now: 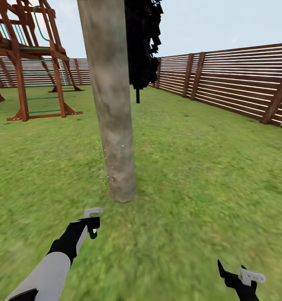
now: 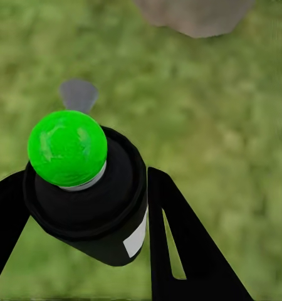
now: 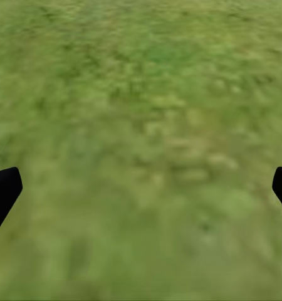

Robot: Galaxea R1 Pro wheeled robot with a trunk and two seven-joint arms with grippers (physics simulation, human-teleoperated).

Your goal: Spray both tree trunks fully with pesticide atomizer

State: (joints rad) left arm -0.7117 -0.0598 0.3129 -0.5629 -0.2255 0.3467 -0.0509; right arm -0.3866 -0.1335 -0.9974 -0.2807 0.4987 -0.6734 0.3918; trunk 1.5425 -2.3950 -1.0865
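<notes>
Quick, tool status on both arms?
Left tool: closed on the pesticide atomizer.
Right tool: open, holding nothing, over grass.

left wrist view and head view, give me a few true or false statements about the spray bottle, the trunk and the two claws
1. The left claw is shut on the dark pesticide atomizer with the green round top. True.
2. The thick mottled grey-beige tree trunk stands on grey paving. False: it rises from the green grass floor.
3. The right claw holds a second bottle. False: its fingers are spread wide with only grass between them.
4. A brown horizontal-slat wooden fence runs along the right of the head view. True.
5. The red-brown wooden play frame stands right of the trunk. False: it stands to the left, farther back.
</notes>
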